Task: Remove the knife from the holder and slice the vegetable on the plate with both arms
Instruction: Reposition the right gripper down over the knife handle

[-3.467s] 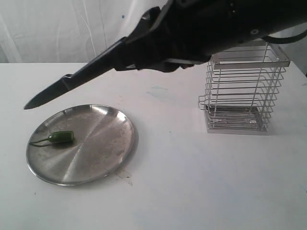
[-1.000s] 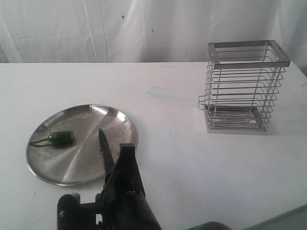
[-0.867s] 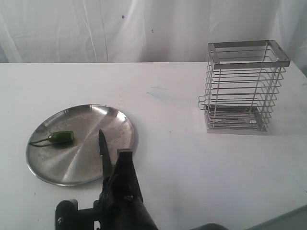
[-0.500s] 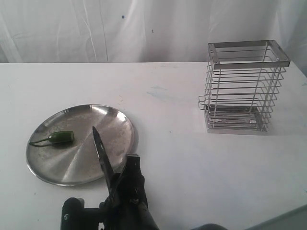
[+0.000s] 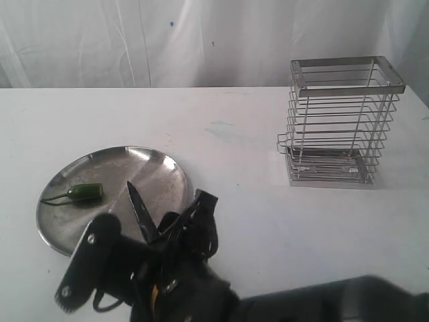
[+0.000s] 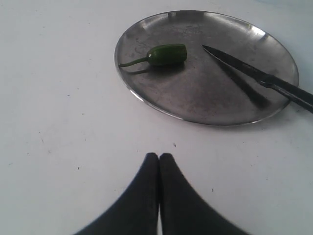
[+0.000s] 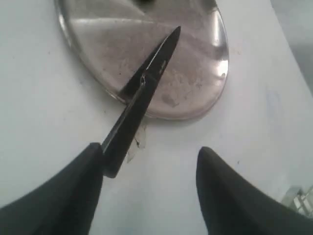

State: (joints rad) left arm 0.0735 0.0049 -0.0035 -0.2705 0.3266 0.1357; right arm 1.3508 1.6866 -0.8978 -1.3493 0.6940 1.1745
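The dark green pepper [image 5: 86, 192] [image 6: 166, 53] lies on the left part of the steel plate [image 5: 161, 168] [image 6: 195, 105] [image 7: 205, 73], with its stem pointing away from the knife. The black knife [image 5: 139, 209] [image 6: 254, 76] [image 7: 142, 95] slants over the plate's near right rim, tip over the plate. Its handle end rests against one finger [image 7: 73, 191] of my right gripper [image 7: 150, 148] [image 5: 188, 218], whose jaws stand wide apart. My left gripper [image 6: 159, 157] is shut and empty, over bare table short of the plate. The wire holder [image 5: 342, 121] stands empty at the right.
The right arm's dark bulk [image 5: 201, 288] fills the lower middle of the exterior view and hides the plate's near edge. A white curtain [image 5: 134, 40] backs the white table [image 5: 268, 221]. A small stain [image 7: 139, 142] marks the table by the plate's rim.
The right arm brought the knife down from high over the table to the plate's near rim. In the last half second its wrist turned and its jaws spread.
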